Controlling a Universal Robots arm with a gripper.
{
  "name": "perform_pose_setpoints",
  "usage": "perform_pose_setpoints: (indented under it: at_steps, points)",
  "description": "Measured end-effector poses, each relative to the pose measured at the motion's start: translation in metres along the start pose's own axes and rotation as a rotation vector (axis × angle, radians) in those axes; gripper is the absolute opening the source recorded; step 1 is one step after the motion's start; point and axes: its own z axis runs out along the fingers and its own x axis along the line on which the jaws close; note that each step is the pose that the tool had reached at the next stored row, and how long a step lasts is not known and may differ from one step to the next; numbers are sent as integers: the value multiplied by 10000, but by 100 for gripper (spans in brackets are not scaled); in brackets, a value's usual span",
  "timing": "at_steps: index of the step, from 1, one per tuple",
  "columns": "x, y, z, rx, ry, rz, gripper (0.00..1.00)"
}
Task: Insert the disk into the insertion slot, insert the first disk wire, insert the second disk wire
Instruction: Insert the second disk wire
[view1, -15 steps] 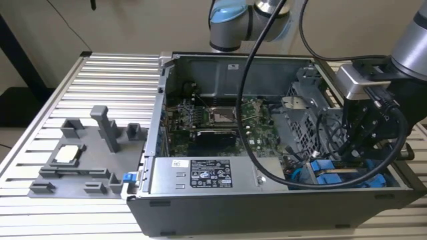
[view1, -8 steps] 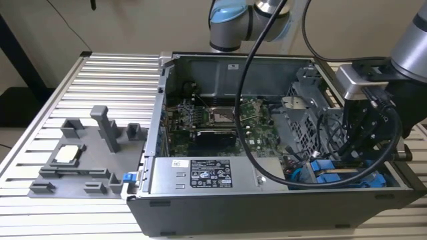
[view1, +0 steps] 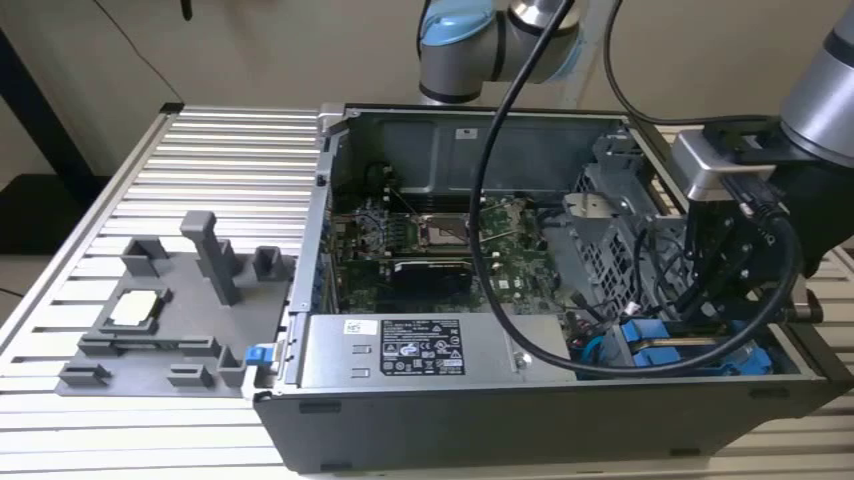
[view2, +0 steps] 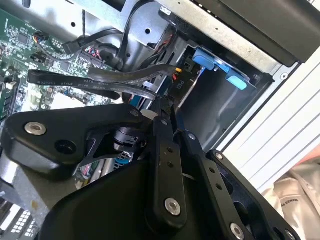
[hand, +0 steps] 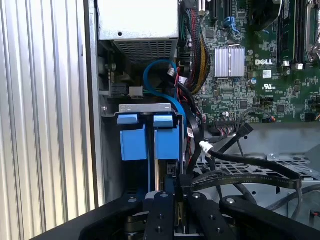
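I'm holding the tool (hand: 176, 192) down inside the open computer case (view1: 534, 420), at the drive bay in the corner nearest the exterior view's right. In both wrist views its two black fingers (view2: 167, 150) are sitting close together, nearly shut, apparently pinching something thin between the tips. It could be a cable connector, but I can't make out what, so I'm not calling the grip.

Just ahead of the fingertips, the blue carriers (hand: 149, 136) are sitting side by side in the bay under a grey metal bracket (hand: 145, 107). The disk (hand: 159, 167) seems to be already seated in its slot, only a thin edge of it peeking below the blue plastic, so I'm judging step one done and the wire step in hand.

A flat black cable (hand: 250, 177) and a light blue cable (hand: 162, 80) are crossing right beside the tool. The green circuit board (hand: 265, 65) and the silver power box (view1: 400, 350) are lying further in. Outside the case, a grey parts fixture (view1: 174, 320) is standing on the ribbed tabletop (view1: 214, 160).

The next move is calling for opening the fingers and backing away, without snagging the loose cables.
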Motion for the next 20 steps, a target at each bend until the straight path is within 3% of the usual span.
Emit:
perform_pose_setpoints:
  at_steps: [14, 15, 20]
  points:
    - [0, -6, 93, -18, -3, 28, 17]
    - [-1, -11, 83, -47, -3, 26, 24]
    - [0, -29, -60, -182, 8, 29, 24]
